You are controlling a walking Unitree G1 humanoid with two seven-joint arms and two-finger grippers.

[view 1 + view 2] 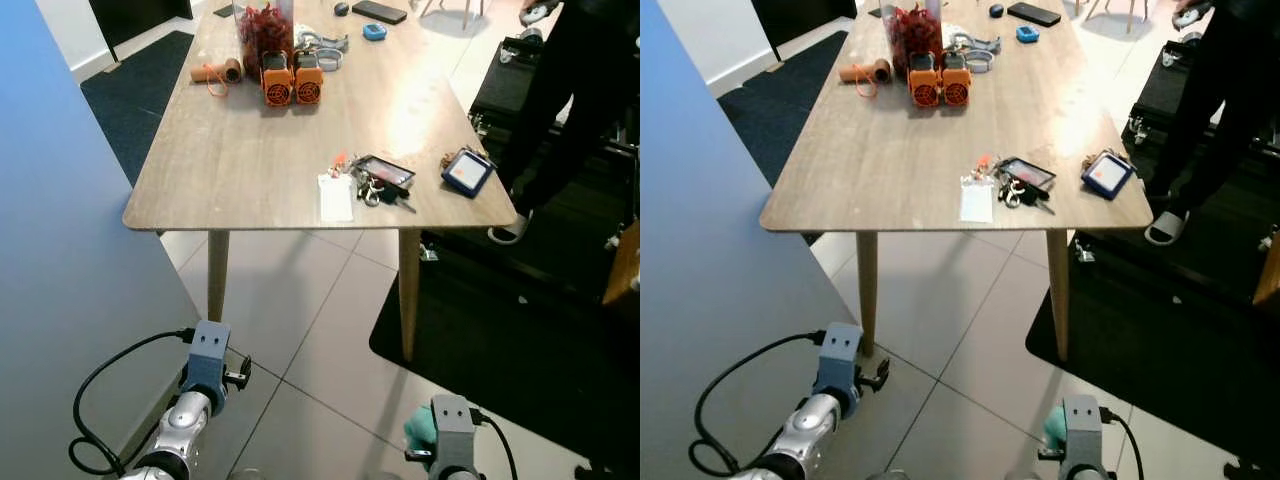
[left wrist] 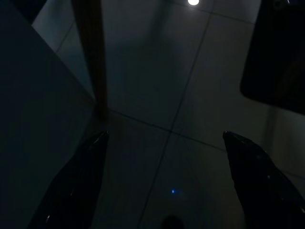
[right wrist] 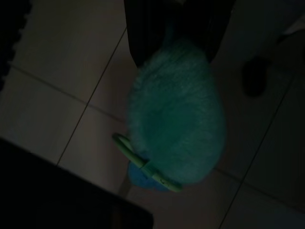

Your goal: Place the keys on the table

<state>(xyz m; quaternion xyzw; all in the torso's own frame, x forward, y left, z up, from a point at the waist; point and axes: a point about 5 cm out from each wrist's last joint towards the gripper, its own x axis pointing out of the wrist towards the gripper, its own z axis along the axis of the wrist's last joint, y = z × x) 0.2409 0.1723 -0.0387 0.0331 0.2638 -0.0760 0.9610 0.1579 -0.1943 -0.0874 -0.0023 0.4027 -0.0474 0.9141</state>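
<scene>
The keys hang from a teal fluffy pom-pom [image 3: 176, 114] with a green clip [image 3: 143, 164]. My right gripper [image 3: 177, 33] is shut on the pom-pom's top, low over the floor tiles. A bit of teal [image 1: 418, 428] shows beside my right wrist [image 1: 451, 428], below and in front of the table's near right leg. The wooden table [image 1: 250, 150] stands ahead, its near edge well above both arms. My left gripper [image 2: 165, 136] hangs open and empty near the table's left leg [image 2: 90, 52].
On the table lie another key bunch [image 1: 375, 188], a white card [image 1: 336, 197], a black wallet [image 1: 385, 171], a blue case [image 1: 467, 171] and two orange units [image 1: 292, 80]. A person's dark legs [image 1: 560, 110] stand at the right on a black mat [image 1: 500, 340]. A blue wall [image 1: 60, 250] is close on the left.
</scene>
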